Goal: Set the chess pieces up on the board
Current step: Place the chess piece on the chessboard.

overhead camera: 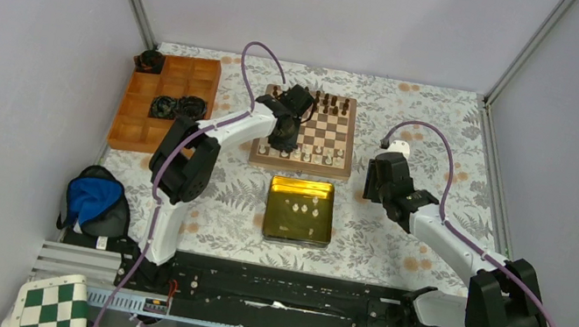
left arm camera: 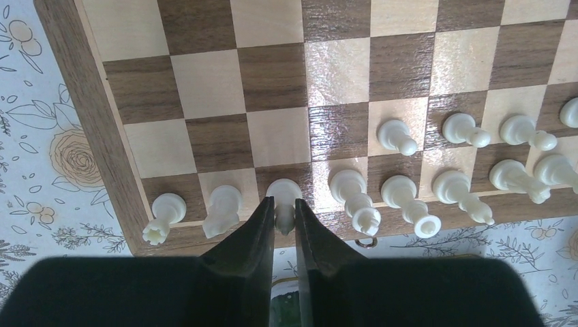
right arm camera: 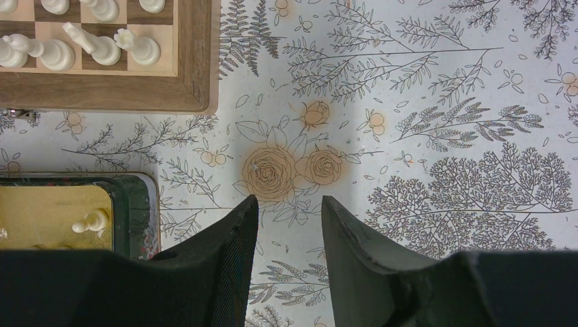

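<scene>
Left hand (left arm camera: 283, 202) pinches a chess piece (left arm camera: 283, 189) to seat it on the back row of the board (left arm camera: 92, 116); right hand (right arm camera: 290, 199) hangs open, empty.

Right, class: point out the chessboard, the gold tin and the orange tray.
chessboard (overhead camera: 303, 167), top view, near wooden rim
gold tin (overhead camera: 297, 229), top view, gold floor
orange tray (overhead camera: 201, 73), top view, bare far compartment

High rear overview; wrist views close, downward; the board (left arm camera: 95, 116) common to all
</scene>
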`<state>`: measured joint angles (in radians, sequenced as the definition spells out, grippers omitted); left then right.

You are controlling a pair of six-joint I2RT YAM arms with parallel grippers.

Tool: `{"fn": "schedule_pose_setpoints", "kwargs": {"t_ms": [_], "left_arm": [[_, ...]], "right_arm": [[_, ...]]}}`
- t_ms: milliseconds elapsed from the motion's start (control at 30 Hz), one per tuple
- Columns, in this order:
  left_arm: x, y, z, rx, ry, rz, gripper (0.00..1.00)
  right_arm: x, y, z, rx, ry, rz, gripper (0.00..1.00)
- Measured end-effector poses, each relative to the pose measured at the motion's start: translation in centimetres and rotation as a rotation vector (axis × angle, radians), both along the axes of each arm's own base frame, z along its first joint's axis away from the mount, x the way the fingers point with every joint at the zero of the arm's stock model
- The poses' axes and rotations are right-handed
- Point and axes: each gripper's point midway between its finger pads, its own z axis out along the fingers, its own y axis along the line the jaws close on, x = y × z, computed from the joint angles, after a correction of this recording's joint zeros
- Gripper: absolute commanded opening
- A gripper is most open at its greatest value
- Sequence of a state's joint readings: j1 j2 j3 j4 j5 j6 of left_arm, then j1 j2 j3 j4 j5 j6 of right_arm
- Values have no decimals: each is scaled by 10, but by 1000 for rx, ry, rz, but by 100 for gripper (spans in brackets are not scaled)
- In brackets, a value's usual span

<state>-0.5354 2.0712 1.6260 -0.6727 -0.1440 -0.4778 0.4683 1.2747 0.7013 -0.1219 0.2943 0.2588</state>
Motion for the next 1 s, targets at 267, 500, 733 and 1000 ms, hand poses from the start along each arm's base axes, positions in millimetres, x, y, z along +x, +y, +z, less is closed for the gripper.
{"fn": "schedule_pose_setpoints", "kwargs": {"t_ms": [267, 500, 733, 1000], "left_arm": [[-2, 2, -2, 9, 5, 8, 40], [-1, 3, -2, 12, 2, 11, 40], [1, 1, 13, -7, -27, 10, 39], [2, -1, 77, -87, -148, 6, 40]], "right_arm": [[0, 0, 0, 0, 0, 0, 46], [0, 0, 0, 0, 0, 0, 46], [0, 0, 0, 0, 0, 0, 46], [0, 0, 0, 0, 0, 0, 46]]}}
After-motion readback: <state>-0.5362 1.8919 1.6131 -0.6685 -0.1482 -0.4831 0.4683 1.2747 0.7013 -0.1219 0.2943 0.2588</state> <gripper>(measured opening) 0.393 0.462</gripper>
